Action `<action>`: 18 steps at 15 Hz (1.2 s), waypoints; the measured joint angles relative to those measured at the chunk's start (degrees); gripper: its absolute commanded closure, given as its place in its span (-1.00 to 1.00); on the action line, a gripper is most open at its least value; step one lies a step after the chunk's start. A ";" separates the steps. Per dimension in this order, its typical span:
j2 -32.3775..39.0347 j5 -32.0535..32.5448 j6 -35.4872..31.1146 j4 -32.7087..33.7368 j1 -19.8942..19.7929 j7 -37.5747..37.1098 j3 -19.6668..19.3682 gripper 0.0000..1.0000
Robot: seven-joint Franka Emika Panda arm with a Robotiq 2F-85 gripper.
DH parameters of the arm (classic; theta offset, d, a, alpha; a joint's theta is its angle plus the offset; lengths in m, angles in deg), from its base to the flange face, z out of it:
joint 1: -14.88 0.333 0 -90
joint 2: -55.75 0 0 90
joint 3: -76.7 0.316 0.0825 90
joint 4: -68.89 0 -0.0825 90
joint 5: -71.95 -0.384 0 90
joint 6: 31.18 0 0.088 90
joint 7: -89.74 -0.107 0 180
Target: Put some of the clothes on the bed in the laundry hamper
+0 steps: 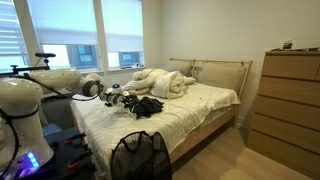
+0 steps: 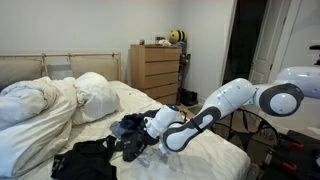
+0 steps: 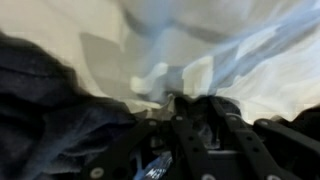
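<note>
Several dark clothes (image 1: 145,105) lie heaped on the bed (image 1: 205,100), and the laundry hamper (image 1: 140,158) stands just beside the bed, so the carry looks short. The pincer (image 2: 137,145) sits low in the heap, seemingly placed for a grasp; whether it is clenched on fabric or released, I cannot tell.

The bed (image 1: 205,132) has a light wooden frame and headboard (image 1: 215,68). It is covered by a white sheet (image 1: 200,105). A cream-white duvet (image 1: 160,82) lies bunched at the headboard end. Dark clothes (image 1: 146,105) lie on the sheet near the middle, just beside the duvet. In an exterior view they form two heaps: a black heap (image 2: 85,160) and a greyer heap (image 2: 130,125). On the floor (image 1: 225,160), a black mesh hamper (image 1: 140,155) stands at the foot of the bed. A wooden dresser (image 1: 285,100) stands beside the bed.
</note>
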 measured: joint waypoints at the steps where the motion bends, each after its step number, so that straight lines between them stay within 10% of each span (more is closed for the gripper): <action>1: 0.00 0.00 -0.08 0.00 -0.02 0.00 -0.04 1.00; 18: -1.67 0.86 -1.41 13.84 1.34 0.00 1.49 0.98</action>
